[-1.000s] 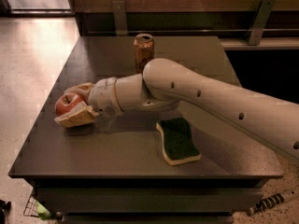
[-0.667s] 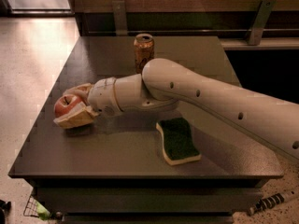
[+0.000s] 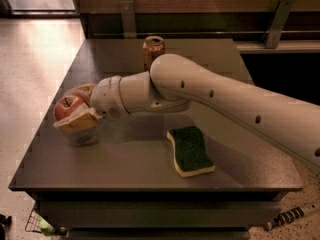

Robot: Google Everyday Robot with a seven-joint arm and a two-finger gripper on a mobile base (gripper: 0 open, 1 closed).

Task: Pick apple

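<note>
Dark grey table (image 3: 125, 164) on a pale speckled floor (image 3: 30, 69), with a green scouring sponge (image 3: 190, 150) lying flat near its front edge. Well left of the sponge, the gripper (image 3: 71, 111) is clamped on the red apple (image 3: 66, 107), one tan finger (image 3: 80, 121) beneath it and the other behind. A shadow lies on the tabletop below them. Behind the sponge, past the white arm (image 3: 225, 99), an orange-brown drink can (image 3: 153, 50) stands upright.
</note>
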